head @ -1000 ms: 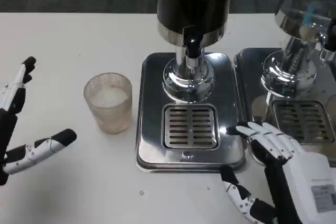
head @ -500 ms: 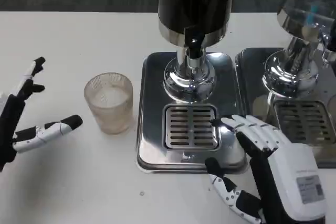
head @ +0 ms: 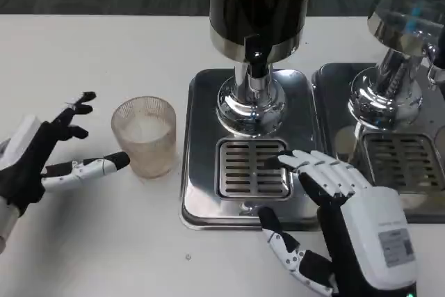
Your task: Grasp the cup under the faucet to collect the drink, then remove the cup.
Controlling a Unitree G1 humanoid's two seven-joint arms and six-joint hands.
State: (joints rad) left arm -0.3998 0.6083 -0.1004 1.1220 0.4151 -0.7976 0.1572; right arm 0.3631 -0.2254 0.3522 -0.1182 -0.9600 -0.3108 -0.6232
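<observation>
**A:** Where does the cup stand?

**B:** The clear, ribbed plastic cup (head: 144,135) stands upright on the white table (head: 104,46), left of the middle and well back from the near edge. It is just beside the left rim of the polished steel drip tray (head: 201,137), not on it, so it is not yet under the black faucet (head: 255,57) of the dark, chrome-footed drink dispenser (head: 257,12).

**A:** What has just changed?

**B:** The left hand (head: 42,161) has come in from the table's left edge. A second ago its fingers (head: 104,165) were well apart from the cup; now one fingertip lies just beside the cup's lower wall, perhaps touching it, I cannot tell. The fingers are spread wide and hold nothing.

**A:** And the other?

**B:** The right hand (head: 341,213) has slid left from the near right corner. Its fingers, spread and empty, now reach over the slotted grille (head: 252,168) of the tray.

**A:** What does that mean for the task?

**B:** I judge it to be the approach: the grasp is close but not closed, and the filling is still to come. The right hand over the grille may get in the cup's way. A second, like dispenser (head: 407,33) stands at the far right.
</observation>
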